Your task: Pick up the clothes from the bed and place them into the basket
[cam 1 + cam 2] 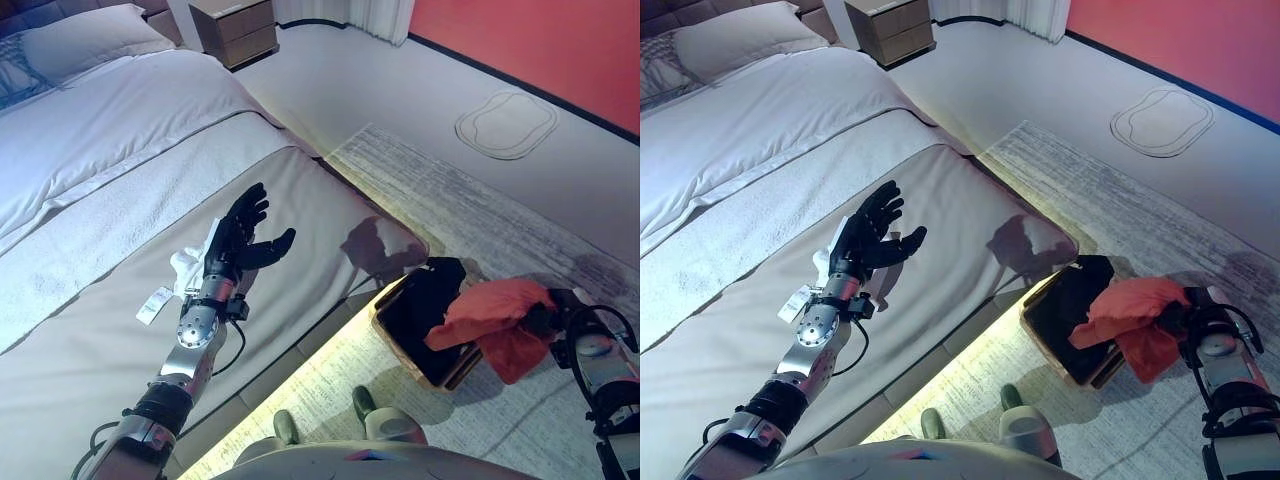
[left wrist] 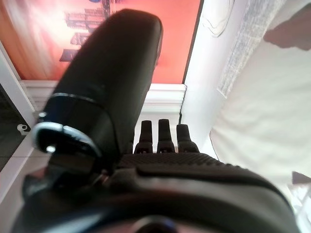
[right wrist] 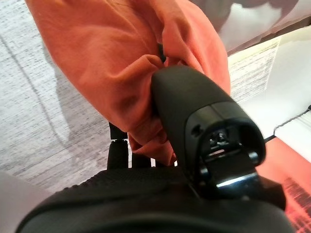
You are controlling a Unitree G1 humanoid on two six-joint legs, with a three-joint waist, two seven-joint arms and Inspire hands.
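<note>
A: Head cams first, what've I got?

B: My right hand (image 1: 545, 318) is clenched on the orange garment (image 1: 490, 318), which hangs over the basket (image 1: 395, 330) rim; the basket sits on the rug (image 1: 480, 215) just beside the bed (image 1: 120, 300)'s foot edge. Dark clothes (image 1: 430, 295) are already inside. My left hand (image 1: 243, 240) hovers over the bed w/ fingers spread, holding nothing, close above a white garment (image 1: 185, 265) w/ a tag, near that same edge.

A: Left wrist cam?

B: Fingers (image 2: 167, 133) straight, nothing in them, bed sheet beyond.

A: Right wrist?

B: Thumb (image 3: 194, 102) and fingers pinch the orange cloth, bunched.

A: So which step?

B: Placing, I reckon. Next I'd shift the right hand further over the basket opening, then let go, else the cloth may drape on the rim. The white one's for after.
</note>
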